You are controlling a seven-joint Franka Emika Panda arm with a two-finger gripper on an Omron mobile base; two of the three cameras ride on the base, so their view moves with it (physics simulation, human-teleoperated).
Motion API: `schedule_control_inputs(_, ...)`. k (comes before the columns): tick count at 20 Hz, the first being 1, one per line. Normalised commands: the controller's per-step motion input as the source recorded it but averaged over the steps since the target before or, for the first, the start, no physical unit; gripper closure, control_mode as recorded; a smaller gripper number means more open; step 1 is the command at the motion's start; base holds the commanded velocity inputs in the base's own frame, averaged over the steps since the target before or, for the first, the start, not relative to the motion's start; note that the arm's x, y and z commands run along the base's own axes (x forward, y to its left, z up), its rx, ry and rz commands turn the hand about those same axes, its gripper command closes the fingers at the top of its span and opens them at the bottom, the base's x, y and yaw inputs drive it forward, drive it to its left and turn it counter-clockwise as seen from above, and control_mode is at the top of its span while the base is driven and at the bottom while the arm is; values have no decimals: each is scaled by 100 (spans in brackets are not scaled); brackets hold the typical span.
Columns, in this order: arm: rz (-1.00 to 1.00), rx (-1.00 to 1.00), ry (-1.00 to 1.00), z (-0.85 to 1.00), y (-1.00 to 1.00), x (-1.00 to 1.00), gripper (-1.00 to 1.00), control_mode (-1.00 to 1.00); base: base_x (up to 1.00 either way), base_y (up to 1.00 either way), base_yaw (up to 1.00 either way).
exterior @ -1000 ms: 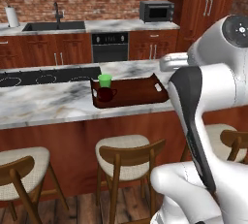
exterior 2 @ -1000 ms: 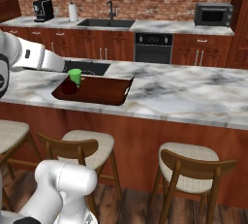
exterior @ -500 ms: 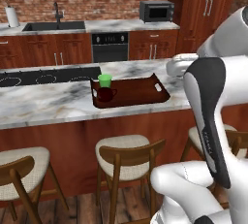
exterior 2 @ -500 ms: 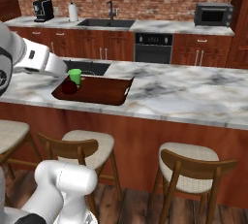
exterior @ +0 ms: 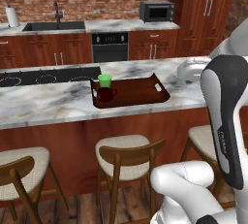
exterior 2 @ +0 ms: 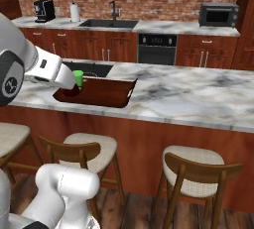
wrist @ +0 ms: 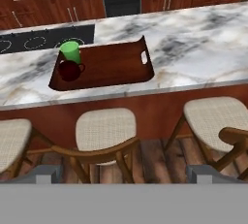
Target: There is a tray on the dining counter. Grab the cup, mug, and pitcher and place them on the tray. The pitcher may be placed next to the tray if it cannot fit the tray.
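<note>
Left base: cup [exterior: 104, 80] and mug [exterior: 105, 94] sat on tray [exterior: 129, 90], frame centre | Right base: tray [exterior 2: 96, 92] centre-left | Hand: gripper [wrist: 123, 173] jaws apart, empty, bottom edge | Step: pitcher remained, needed locating.

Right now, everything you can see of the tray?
The tray is shallow, rectangular, dark reddish-brown wood, with raised sides and a pale slot handle at its end. It lies flat on the marble dining counter, near the front edge. The green cup and maroon mug stand inside at one end; the rest is bare.
</note>
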Motion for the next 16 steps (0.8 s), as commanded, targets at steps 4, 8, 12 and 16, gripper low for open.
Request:
schedule_control_inputs(4,1,0,2,-20,-3,0,-100,-100,0,0,0)
schedule_control_inputs(8,1,0,9,-17,0,0,-100,-100,0,0,0)
schedule_control_inputs(12,10,0,13,-9,0,0,-100,-100,0,0,0)
schedule_control_inputs(16,8,-1,10,-9,0,0,-100,-100,0,0,0)
